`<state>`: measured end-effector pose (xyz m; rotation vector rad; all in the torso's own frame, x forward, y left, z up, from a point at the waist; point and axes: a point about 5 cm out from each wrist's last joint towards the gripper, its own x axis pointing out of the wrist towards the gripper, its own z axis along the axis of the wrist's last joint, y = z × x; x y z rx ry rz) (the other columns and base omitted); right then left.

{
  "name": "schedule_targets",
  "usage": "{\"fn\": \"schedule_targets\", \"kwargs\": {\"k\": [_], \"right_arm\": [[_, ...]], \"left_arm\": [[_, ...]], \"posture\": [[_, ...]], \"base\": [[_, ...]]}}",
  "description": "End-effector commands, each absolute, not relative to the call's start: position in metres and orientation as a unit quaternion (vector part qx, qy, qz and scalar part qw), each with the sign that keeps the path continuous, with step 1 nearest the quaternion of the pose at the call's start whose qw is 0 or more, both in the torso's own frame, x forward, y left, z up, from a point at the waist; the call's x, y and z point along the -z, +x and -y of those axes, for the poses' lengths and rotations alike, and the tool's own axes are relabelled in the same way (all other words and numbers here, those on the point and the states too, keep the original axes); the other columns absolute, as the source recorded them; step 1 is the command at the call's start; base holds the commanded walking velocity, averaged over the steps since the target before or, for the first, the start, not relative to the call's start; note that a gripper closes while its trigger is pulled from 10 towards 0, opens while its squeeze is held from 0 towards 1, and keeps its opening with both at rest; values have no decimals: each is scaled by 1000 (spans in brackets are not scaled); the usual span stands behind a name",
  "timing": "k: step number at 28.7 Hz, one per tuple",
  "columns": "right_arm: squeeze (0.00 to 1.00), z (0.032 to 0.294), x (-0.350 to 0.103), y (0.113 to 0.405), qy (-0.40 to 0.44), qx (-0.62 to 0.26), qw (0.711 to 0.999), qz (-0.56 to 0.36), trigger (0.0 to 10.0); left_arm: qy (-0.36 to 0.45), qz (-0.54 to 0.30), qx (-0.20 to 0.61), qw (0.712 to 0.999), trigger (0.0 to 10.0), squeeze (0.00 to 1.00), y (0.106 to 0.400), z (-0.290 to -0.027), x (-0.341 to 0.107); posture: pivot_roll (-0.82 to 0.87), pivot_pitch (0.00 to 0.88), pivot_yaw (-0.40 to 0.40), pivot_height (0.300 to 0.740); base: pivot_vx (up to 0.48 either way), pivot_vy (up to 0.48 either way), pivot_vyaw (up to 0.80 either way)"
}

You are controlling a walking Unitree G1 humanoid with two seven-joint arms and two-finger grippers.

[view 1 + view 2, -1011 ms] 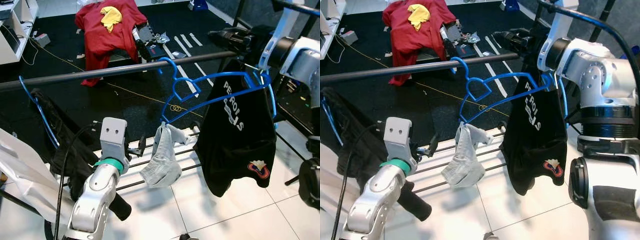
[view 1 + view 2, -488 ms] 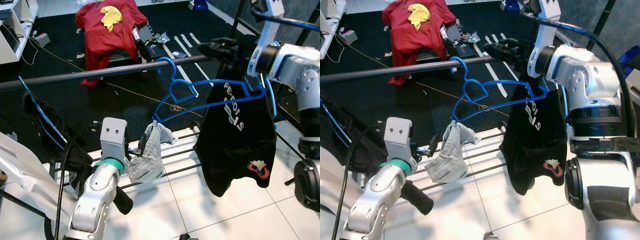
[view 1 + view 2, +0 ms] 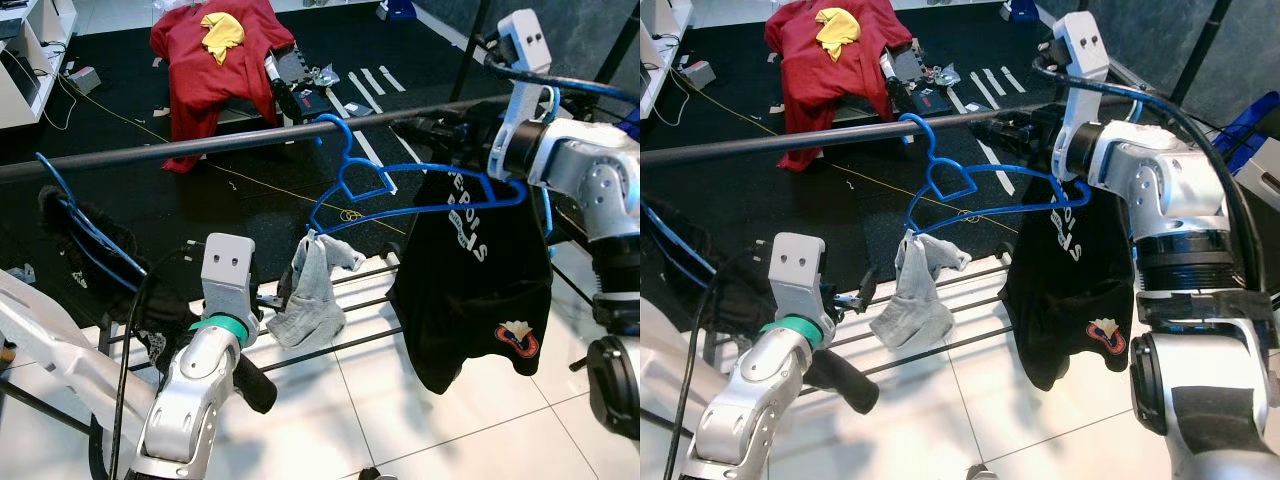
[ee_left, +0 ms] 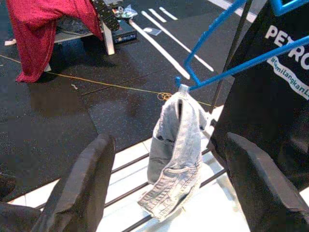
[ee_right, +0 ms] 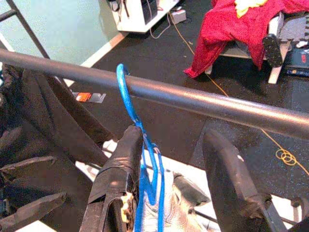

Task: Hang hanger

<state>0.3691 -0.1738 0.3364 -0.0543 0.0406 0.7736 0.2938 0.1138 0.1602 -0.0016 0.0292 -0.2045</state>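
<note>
A blue hanger [image 3: 400, 190] hangs by its hook [image 3: 336, 126] on the dark rail [image 3: 200, 145]. A grey garment [image 3: 312, 296] dangles from its left end, and a black printed T-shirt [image 3: 475, 280] hangs at its right end. My right gripper [image 3: 432, 128] is up at the rail, just right of the hook, and open. In the right wrist view the hanger [image 5: 145, 179] lies against one finger [image 5: 116, 183]. My left gripper [image 3: 278, 298] is low, beside the grey garment [image 4: 176, 154], open with nothing between its fingers [image 4: 82, 188].
Another blue hanger [image 3: 85, 225] with dark clothes hangs on the rail at the left. Low rack bars [image 3: 350, 345] run under the garments. A red garment [image 3: 215, 50] lies over a bench on the black mat behind. A white cabinet [image 3: 30, 60] stands at the far left.
My right gripper has come down, its wrist turning upward. The hanger's right end dropped, so it lies flatter. The grey garment swung left, then back.
</note>
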Motion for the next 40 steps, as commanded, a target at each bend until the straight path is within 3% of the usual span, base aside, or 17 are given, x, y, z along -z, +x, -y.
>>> {"fn": "schedule_targets", "kwargs": {"k": [1,29,40], "right_arm": [[0,174,-330,368,-31,-383,923,-32,10000],[0,172,-284,367,-57,-399,909,-104,10000],[0,176,-301,370,-78,-374,922,-63,10000]], "left_arm": [[1,-18,103,995,10000,0,294,-114,-160],[-1,-16,96,995,10000,0,296,-116,-163],[-2,-16,97,995,10000,0,295,-115,-163]], "posture": [[-188,104,80,740],[-180,102,80,740],[-175,104,78,740]], "base": [[0,0,0],[0,0,0],[0,0,0]]}}
